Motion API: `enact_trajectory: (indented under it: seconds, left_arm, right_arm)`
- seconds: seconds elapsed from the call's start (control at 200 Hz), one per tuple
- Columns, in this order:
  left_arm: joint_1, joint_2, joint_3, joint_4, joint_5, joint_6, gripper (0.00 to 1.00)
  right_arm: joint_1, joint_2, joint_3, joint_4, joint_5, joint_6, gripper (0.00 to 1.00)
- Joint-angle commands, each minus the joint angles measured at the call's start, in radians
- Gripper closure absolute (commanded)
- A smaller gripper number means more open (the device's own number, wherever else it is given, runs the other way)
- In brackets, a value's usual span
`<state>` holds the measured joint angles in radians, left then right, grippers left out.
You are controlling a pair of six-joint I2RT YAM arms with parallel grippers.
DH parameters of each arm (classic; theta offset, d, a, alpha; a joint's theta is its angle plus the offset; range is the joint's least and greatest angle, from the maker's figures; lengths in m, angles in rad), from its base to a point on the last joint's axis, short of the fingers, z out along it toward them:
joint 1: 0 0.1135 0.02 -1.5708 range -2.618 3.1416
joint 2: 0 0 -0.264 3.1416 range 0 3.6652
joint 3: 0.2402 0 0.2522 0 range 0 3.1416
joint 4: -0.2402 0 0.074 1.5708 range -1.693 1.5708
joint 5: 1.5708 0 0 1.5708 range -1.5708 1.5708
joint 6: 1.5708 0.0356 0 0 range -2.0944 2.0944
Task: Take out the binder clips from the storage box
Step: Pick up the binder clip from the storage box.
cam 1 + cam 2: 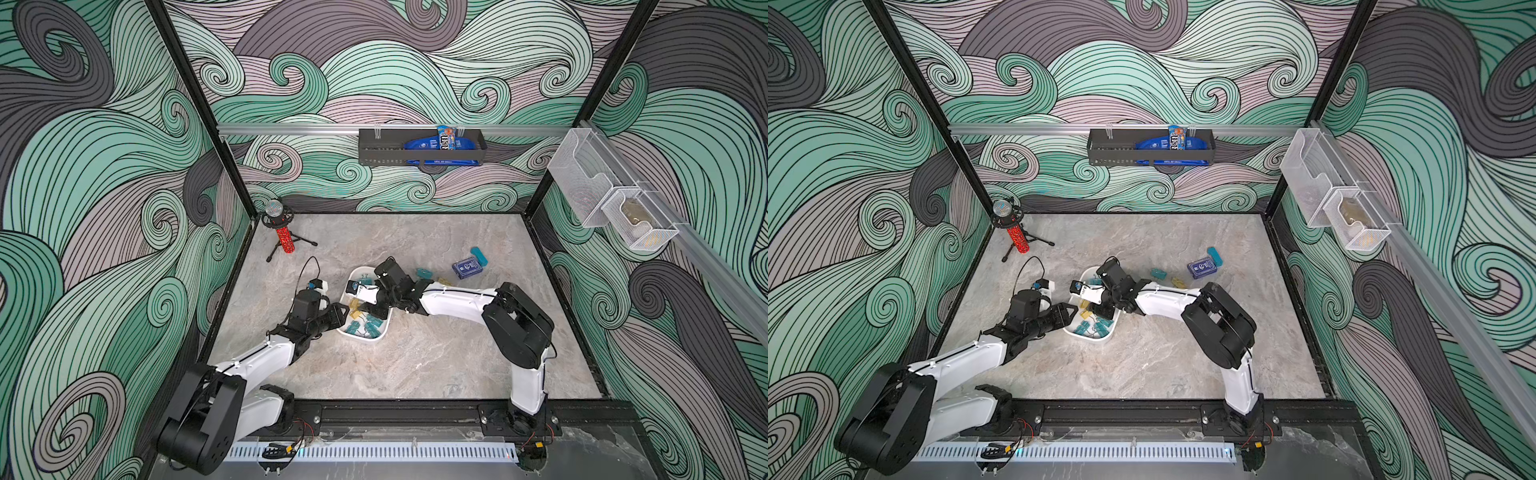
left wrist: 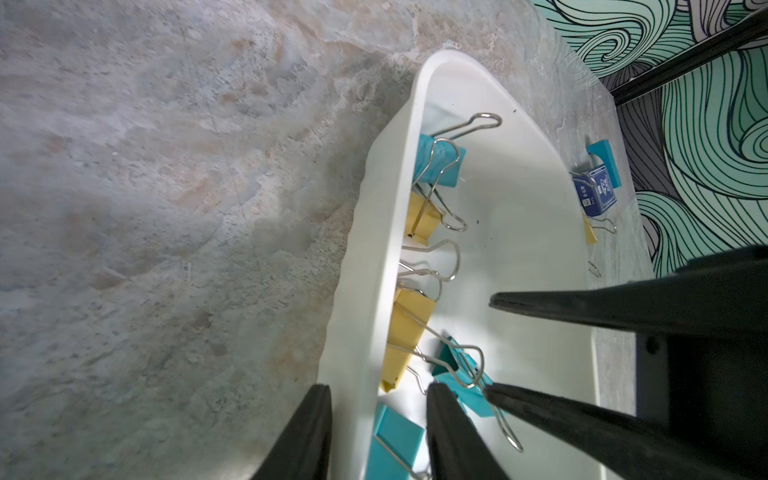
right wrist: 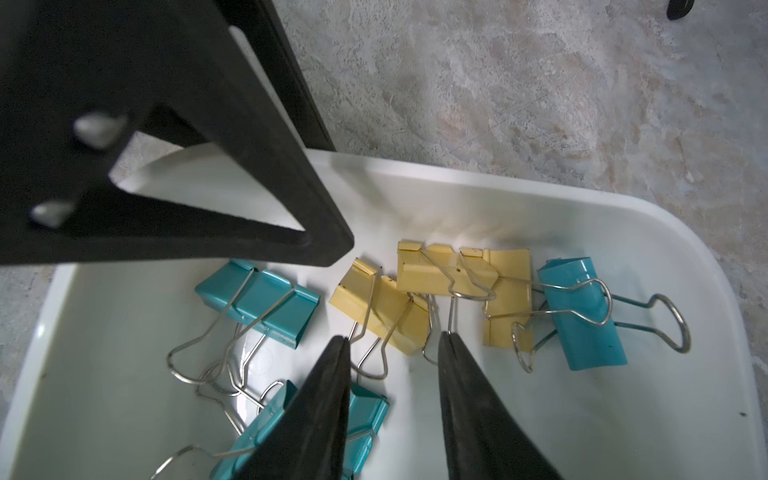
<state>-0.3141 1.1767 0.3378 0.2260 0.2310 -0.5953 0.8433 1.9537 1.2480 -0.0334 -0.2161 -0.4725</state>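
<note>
Top views first. One shallow white plastic storage box (image 1: 362,337) sits mid-counter (image 1: 415,365), with both arms over it. The left tool (image 1: 344,311) is at the box's left wall, and the right tool (image 1: 369,308) dips inside from the right. The binder clips (image 1: 361,326), small teal or pale yellow folders with silver wire handles, lie mostly in the box's near half and are too small here to count. Two are out on the counter just right of the box: one teal clip (image 1: 1158,273) and one yellow clip (image 1: 1178,282). Right of those lies one dark blue card box (image 1: 467,268), and one teal rounded block (image 1: 478,254) lies just beside it.

Left wrist view now. The left tool (image 2: 380,386) is spread and astride the box wall (image 2: 374,249), one finger outside and one inside. I can't tell whether either finger touches the wall. The right tool's two black fingers (image 2: 582,307) reach over the box floor, apart.

Right wrist view. The right tool (image 3: 395,336) is spread, its tips down on either side of a yellow clip's wire handles, pinching nothing. In the box I count three yellow clips and two teal in full. More teal shows on both sides of one finger, and whether that's one clip or two I can't tell.
</note>
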Motion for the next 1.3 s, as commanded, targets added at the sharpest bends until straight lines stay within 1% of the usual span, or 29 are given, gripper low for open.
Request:
enact_trajectory:
  seconds: [0.0,0.295,0.605,0.82,1.036,1.296]
  left_arm:
    - [0.005,0.006,-0.003,0.029,0.020,-0.009,0.59]
    - [0.004,0.009,-0.003,0.031,0.025,-0.009,0.59]
    - [0.005,0.010,-0.006,0.036,0.024,-0.011,0.59]
    - [0.005,0.014,-0.006,0.038,0.025,-0.011,0.59]
    - [0.005,0.013,-0.006,0.038,0.028,-0.011,0.59]
    - [0.006,0.015,0.000,0.040,0.032,-0.011,0.59]
  right_arm:
    - [0.010,0.016,0.004,0.001,0.006,-0.018,0.62]
    - [0.011,0.034,0.002,0.000,0.017,-0.029,0.63]
    - [0.012,0.046,0.002,0.001,0.033,-0.035,0.69]
    - [0.014,0.047,0.004,0.001,0.037,-0.038,0.77]
    - [0.014,0.041,-0.001,0.002,0.052,-0.039,0.88]
    - [0.014,0.004,-0.023,0.003,0.078,-0.036,0.94]
